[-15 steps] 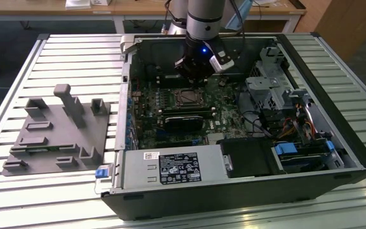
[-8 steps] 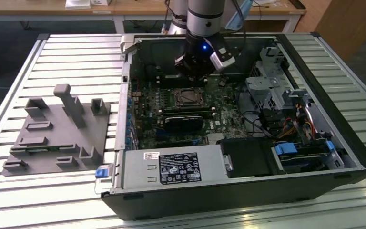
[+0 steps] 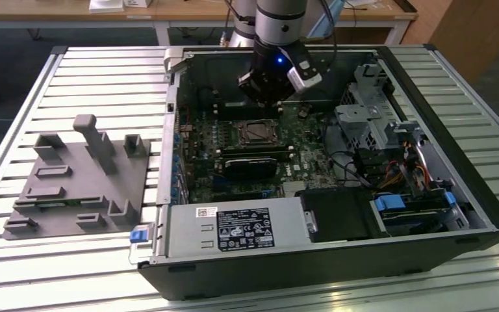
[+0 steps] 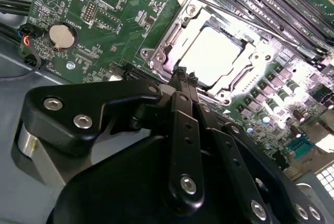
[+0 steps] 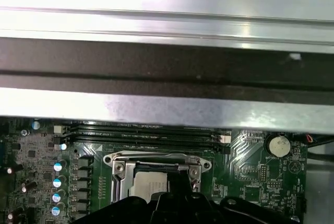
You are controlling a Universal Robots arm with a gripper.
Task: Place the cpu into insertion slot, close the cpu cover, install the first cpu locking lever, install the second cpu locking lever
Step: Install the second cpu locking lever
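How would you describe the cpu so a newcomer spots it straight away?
Start at the open computer case and find the green motherboard inside. Near its middle sits the silvery cpu cover, and the cpu is the pale, flat square in its window, a smooth, bare metal face among the components.

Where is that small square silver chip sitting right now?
The pale silver-grey square cpu lies in the metal-rimmed black insertion slot on the green motherboard, mid-case in the exterior view, just beyond the black gripper in the second wrist view.

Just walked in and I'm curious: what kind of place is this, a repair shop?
Probably a robotics lab or test workshop: an open computer case lies on a slatted metal table, a robot arm reaches in, and wooden desks stand behind.
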